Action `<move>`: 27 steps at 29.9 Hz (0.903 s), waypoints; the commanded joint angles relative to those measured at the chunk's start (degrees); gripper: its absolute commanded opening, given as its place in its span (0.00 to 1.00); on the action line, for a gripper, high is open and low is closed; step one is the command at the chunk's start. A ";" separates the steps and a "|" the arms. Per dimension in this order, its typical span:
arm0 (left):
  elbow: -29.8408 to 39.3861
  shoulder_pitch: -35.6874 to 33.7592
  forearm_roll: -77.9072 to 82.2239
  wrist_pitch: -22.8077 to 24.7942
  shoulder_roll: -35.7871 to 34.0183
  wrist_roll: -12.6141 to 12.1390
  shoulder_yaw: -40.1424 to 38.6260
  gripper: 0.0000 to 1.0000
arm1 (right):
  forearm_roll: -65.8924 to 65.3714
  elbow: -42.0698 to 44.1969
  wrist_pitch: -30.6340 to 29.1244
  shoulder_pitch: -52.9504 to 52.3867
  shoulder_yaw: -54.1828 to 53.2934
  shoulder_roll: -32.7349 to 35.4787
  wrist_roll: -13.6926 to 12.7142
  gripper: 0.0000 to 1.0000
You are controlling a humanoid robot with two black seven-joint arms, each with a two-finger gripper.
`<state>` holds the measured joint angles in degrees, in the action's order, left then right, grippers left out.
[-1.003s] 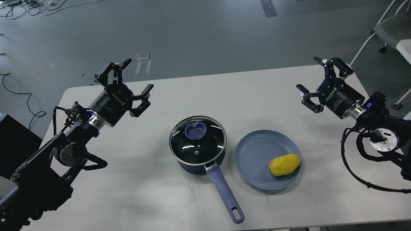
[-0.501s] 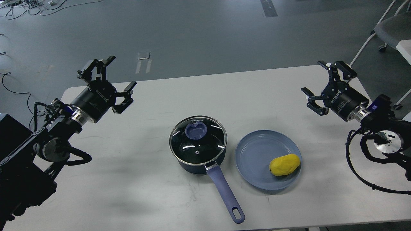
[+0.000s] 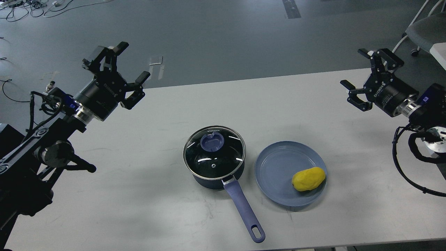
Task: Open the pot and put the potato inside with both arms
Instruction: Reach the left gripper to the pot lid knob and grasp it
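Broad white rectangular table (image 3: 278, 104), bearing everything. At its middle, a dark blue saucepan (image 3: 214, 177) with long blue handle (image 3: 244, 212) pointing toward the near edge, closed by a round glass lid (image 3: 214, 150) with a blue knob (image 3: 211, 141) on top. Just right of the saucepan, near but not touching, a shallow round blue plate (image 3: 275, 170); on the plate's right half, the yellow oval potato (image 3: 308, 178). Well left of the saucepan and farther back, over the table's far-left corner, the left gripper (image 3: 122, 64), jaws spread wide, empty. Well right of the saucepan, over the far-right edge, the right gripper (image 3: 362, 75), jaws likewise spread, empty. Judged by this layout: opening step barely begun, lid on, potato untouched, both arms raised and far from their targets. Next move likely needs one gripper brought down over the blue knob, centred and closed for a straight lift, with the other gripper lowered astride the potato; small knob, so careful alignment called for.
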<state>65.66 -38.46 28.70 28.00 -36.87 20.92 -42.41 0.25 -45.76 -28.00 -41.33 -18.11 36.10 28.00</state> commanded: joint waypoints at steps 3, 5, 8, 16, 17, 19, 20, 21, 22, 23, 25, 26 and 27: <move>11.84 -1.80 18.37 0.00 -3.91 0.35 0.04 0.98 | 0.01 0.06 0.00 0.11 0.27 0.28 0.00 1.00; 17.28 -1.71 35.29 -0.31 -4.44 0.61 0.04 0.98 | -0.08 0.32 0.00 0.28 0.36 0.29 0.00 1.00; 20.02 -1.62 50.15 -3.81 -4.44 2.63 0.92 0.98 | -0.08 0.50 0.00 0.46 0.45 0.29 0.00 1.00; 21.52 -1.18 79.46 -11.02 -4.61 6.93 7.59 0.98 | -0.43 0.50 0.00 2.13 0.62 0.20 0.00 1.00; 21.44 -1.27 81.49 -12.08 -4.53 7.08 8.21 0.98 | -0.43 0.50 0.00 2.13 0.71 0.20 0.00 1.00; 21.35 -1.18 86.95 -14.63 -4.35 7.08 9.80 0.98 | -0.43 0.50 0.00 2.39 0.71 0.20 0.00 1.00; 21.35 -1.18 88.27 -15.25 -4.27 7.08 10.15 0.98 | -0.43 0.41 0.00 2.48 0.71 0.20 0.00 1.00; 21.35 -1.18 90.20 -15.95 -4.18 7.08 10.93 0.98 | -0.43 0.41 0.00 2.57 0.71 0.11 0.00 1.00; 21.35 -1.18 91.17 -16.04 -4.00 7.08 11.81 0.98 | -0.43 0.41 0.00 2.57 0.71 0.11 0.00 1.00; 21.26 -1.18 91.36 -16.13 -3.83 7.08 12.26 0.98 | -0.43 0.41 0.00 2.57 0.71 0.11 0.00 1.00; 20.74 -1.27 91.80 -16.13 -3.74 7.08 12.70 0.98 | -0.52 0.41 0.00 2.57 0.71 -0.24 0.00 1.00; 20.73 -1.27 91.80 -16.13 -3.74 7.08 12.70 0.98 | -0.52 0.41 0.00 2.57 0.71 -0.24 0.00 1.00; 20.39 -1.36 92.15 -16.13 -3.65 7.08 12.70 0.98 | -0.52 0.41 0.00 2.57 0.71 -0.33 0.00 1.00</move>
<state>86.63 -39.65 120.14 11.95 -40.68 28.01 -30.00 -0.24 -45.36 -28.00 -38.76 -17.40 35.98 28.00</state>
